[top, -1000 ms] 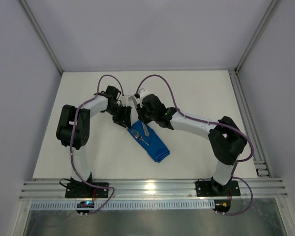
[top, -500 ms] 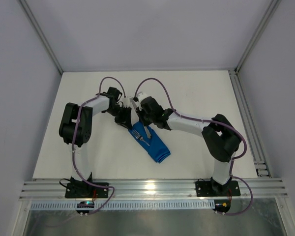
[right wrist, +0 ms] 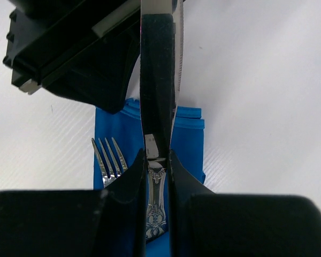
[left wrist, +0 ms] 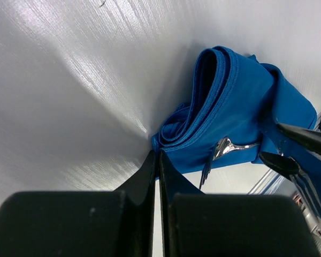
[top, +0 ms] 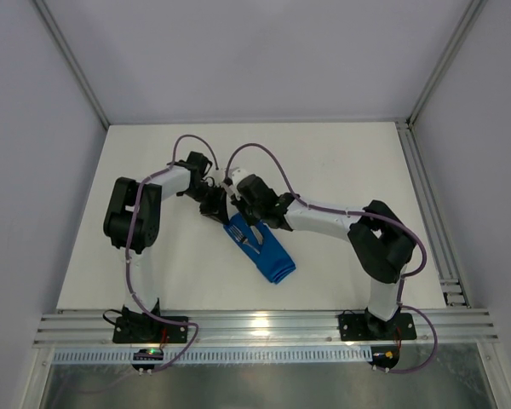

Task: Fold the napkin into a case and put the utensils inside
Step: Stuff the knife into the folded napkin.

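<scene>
The case (top: 271,256) is laid diagonally at the centre of the table (top: 341,162), with the fork (top: 245,241) resting on top. The knife (right wrist: 158,80) is clamped by the right gripper (right wrist: 158,158) over the case's far-left end. The left gripper (left wrist: 156,155) is closed, its tips touching that end; whether cloth is pinched cannot be told

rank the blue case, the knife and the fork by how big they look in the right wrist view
1. case: most area, partly covered
2. knife: nearly as much; nearest the lens, so unsure
3. fork: only tines show, clearly smallest
</scene>
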Available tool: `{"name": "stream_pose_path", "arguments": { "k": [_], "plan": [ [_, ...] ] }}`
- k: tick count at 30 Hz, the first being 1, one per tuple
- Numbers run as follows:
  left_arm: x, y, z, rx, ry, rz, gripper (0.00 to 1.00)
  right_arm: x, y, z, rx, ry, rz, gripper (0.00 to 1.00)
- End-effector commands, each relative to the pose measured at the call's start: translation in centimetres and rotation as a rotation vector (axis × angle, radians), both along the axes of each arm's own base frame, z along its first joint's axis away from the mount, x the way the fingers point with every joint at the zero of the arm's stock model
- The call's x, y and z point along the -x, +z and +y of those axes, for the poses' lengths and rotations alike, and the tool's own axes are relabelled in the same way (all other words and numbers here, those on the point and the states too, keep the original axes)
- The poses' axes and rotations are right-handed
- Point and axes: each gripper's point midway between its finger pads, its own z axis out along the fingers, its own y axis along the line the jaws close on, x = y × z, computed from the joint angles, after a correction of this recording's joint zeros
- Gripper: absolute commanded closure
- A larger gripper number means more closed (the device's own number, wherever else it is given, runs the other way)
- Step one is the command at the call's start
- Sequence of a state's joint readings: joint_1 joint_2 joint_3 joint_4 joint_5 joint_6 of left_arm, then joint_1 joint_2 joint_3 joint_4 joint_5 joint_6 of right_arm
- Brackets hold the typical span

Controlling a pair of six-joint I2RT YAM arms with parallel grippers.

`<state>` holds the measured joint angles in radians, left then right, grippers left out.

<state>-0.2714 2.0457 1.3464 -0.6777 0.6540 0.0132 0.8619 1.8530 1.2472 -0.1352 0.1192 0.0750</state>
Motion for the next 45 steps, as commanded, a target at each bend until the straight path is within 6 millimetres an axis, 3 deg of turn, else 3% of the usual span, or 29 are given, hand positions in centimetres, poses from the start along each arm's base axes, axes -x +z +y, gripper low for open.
{"name": "stream_pose_path", "arguments": {
  "k": [1, 17, 25, 37, 45],
  "plan": [
    [-0.6, -0.7, -0.2, -0.013, -0.001, -0.020, 1.00, 0.8, -0.7, -0.7, 0.090, 0.022, -0.003, 0.96],
    [-1.0, 0.0, -0.7, 0.032, 0.041, -0.037, 1.00, 5.7, -5.2, -4.6, 0.234, -0.033, 0.150, 0.96],
    [-1.4, 0.1, -0.7, 0.043, 0.053, -0.046, 1.00, 5.7, -4.1, -3.8, 0.161, -0.043, 0.134, 0.96],
    [-1.8, 0.2, -0.8, 0.045, 0.059, -0.058, 1.00, 7.7, -4.9, -6.0, 0.206, -0.110, 0.198, 0.96],
    [-2.0, 0.3, -0.9, 0.050, 0.062, -0.065, 1.00, 8.9, -4.6, -6.3, 0.200, -0.106, 0.187, 0.95]
  ]
}}
